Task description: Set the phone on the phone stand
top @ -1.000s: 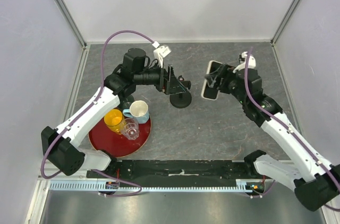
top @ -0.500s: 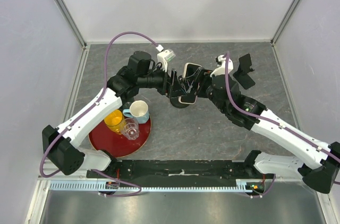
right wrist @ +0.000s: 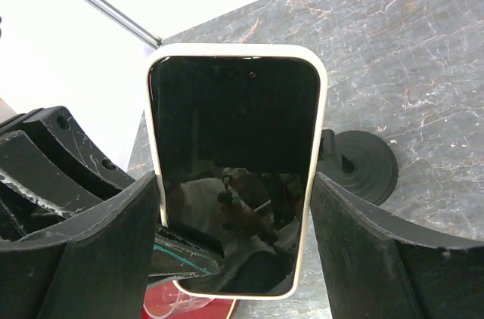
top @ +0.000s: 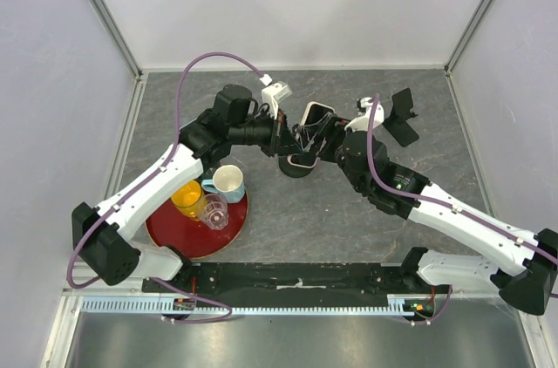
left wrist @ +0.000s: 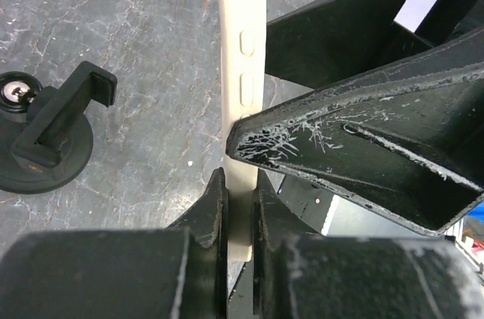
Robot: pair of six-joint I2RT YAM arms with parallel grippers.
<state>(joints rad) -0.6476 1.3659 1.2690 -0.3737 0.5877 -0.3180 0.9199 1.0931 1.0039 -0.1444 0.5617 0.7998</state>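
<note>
The phone (right wrist: pixel 234 130), dark-screened in a cream case, hangs in mid-air over the middle of the table (top: pixel 312 113). My right gripper (right wrist: pixel 236 183) is shut on it, one finger against each long side. My left gripper (left wrist: pixel 239 183) is shut on the phone's thin edge (left wrist: pixel 242 69), with both jaws pressed on the case. In the top view the two grippers meet, left gripper (top: pixel 286 136) and right gripper (top: pixel 319 138). The black phone stand (top: pixel 296 166), a round base with a clamp, stands on the table just below them, empty (left wrist: pixel 45 137). Its base shows behind the phone (right wrist: pixel 363 164).
A red tray (top: pixel 179 233) with a yellow cup (top: pixel 187 197), a light blue mug (top: pixel 227 181) and a clear cup (top: pixel 214 209) sits at the left front. Another black stand-like holder (top: pixel 401 119) stands at the back right. Walls close in the table on three sides.
My right arm has carried the phone leftward, from the right side to above the stand. My left gripper, open before, has shut on the phone's edge.
</note>
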